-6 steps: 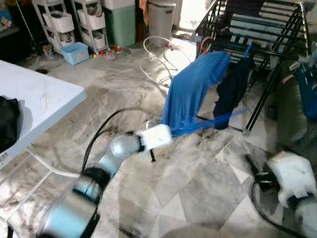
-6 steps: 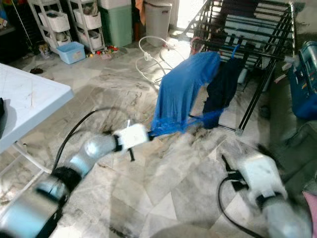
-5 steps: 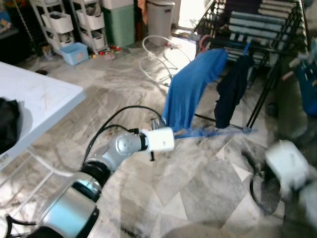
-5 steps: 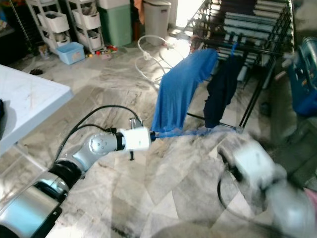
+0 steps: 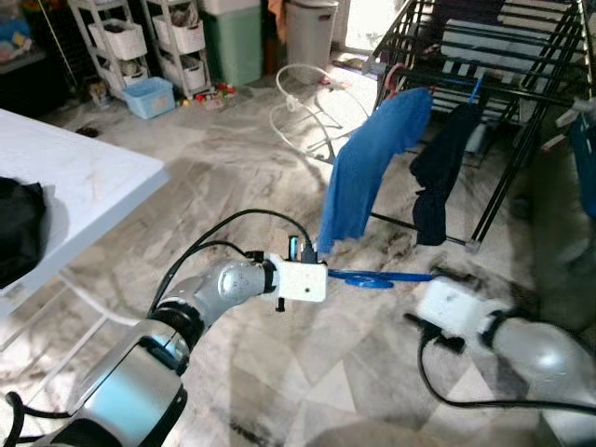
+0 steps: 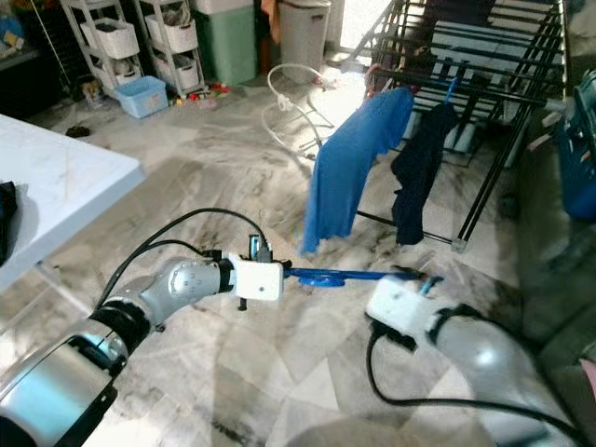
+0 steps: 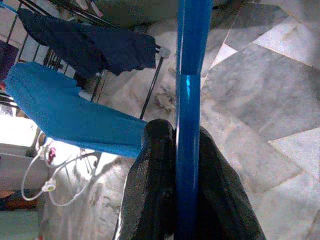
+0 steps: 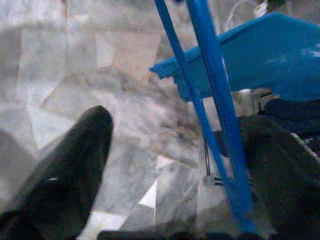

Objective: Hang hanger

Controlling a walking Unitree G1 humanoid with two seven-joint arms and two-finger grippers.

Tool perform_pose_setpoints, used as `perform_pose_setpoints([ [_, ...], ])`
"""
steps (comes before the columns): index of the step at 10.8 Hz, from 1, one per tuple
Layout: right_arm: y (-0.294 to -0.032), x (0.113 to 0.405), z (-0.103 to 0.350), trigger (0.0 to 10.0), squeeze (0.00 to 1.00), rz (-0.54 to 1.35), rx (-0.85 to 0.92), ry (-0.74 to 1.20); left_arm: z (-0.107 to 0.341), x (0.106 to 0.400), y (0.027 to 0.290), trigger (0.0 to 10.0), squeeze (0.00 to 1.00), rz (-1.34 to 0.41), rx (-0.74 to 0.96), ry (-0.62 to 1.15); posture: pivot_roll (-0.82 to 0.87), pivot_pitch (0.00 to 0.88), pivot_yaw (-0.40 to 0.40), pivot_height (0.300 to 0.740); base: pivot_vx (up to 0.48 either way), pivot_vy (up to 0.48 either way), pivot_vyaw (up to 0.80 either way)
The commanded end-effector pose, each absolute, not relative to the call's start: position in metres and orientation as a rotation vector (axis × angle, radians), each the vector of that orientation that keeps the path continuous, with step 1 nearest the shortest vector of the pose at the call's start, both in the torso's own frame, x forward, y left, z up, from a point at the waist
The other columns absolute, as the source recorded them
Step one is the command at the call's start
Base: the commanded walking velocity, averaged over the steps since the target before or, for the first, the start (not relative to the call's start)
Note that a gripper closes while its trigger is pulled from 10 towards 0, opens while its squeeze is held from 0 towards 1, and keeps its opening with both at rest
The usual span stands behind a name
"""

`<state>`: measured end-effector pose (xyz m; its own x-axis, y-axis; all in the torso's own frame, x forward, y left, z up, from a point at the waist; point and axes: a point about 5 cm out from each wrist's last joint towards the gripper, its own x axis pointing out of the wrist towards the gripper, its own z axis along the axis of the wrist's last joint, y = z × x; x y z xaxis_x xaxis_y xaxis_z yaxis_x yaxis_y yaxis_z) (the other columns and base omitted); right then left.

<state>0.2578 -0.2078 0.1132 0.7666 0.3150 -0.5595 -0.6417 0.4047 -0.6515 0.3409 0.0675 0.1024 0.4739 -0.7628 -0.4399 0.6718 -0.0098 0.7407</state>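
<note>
1. Since the earlier frames your right arm has been swinging in from the far right, and the right gripper point(image 8: 165, 165) is now arriving at the free end of the blue hanger point(image 5: 377, 277); the hanger itself has pulled away from the blue shirt point(image 5: 372, 168) and is now lying level.

2. That hanger is hovering above the marble floor point(image 5: 279, 372), stretched between your two grippers, near the drying rack point(image 5: 503, 84) but not yet on any rail.

3. Your left gripper point(image 7: 187, 165) is pinching the hanger's bar, its black fingers point(image 7: 150, 190) pressing on either side of it.

4. Your right gripper's fingers are standing spread, and the hanger's two blue rods are passing between them without being clamped.

5. Beyond the hanger, the blue shirt and a dark garment point(image 5: 442, 172) are draping off the rack's front rail, and a white table point(image 5: 74, 186) is sitting off to your left.

6. Watch out: you are holding the hanger by one end, so it could pivot or slip in the left pinch as you lift, I reckon.

7. If you are closing the right fingers off-centre, you might be knocking the rods aside instead of catching them.

8. Heading for the rail, the hook could snag the hanging shirt and drag it off.
</note>
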Motion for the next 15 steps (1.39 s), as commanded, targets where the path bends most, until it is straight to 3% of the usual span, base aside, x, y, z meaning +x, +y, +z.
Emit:
perform_pose_setpoints([
  [1,-0.202,0.260,0.110,0.0,0.00,0.672,-1.000,0.395,0.110,0.345,0.069,10.0,0.00,-1.107,1.129,-0.148,0.01,0.052,-0.025,0.740,0.000,0.000,0.00],
  [2,-0.201,0.264,0.112,0.0,0.00,0.667,-1.003,0.386,0.111,0.347,0.070,10.0,0.00,-1.080,1.125,-0.154,0.01,0.052,-0.025,0.740,0.000,0.000,0.00],
  [3,-0.212,0.279,0.119,0.0,0.00,0.584,-1.165,0.341,0.130,0.356,0.065,10.0,0.00,-0.951,1.126,-0.279,0.01,0.058,-0.023,0.740,0.000,0.000,0.00],
  [6,-0.218,0.304,0.144,0.0,0.00,0.427,-1.349,0.209,0.148,0.367,0.057,10.0,0.00,-0.798,1.174,-0.380,0.00,0.070,-0.009,0.740,0.000,0.000,0.00],
  [15,-0.196,0.311,0.130,0.0,0.00,0.529,-1.371,0.136,0.130,0.357,0.051,10.0,0.00,-0.883,1.235,-0.391,0.00,0.066,-0.021,0.740,0.000,0.000,0.00],
])
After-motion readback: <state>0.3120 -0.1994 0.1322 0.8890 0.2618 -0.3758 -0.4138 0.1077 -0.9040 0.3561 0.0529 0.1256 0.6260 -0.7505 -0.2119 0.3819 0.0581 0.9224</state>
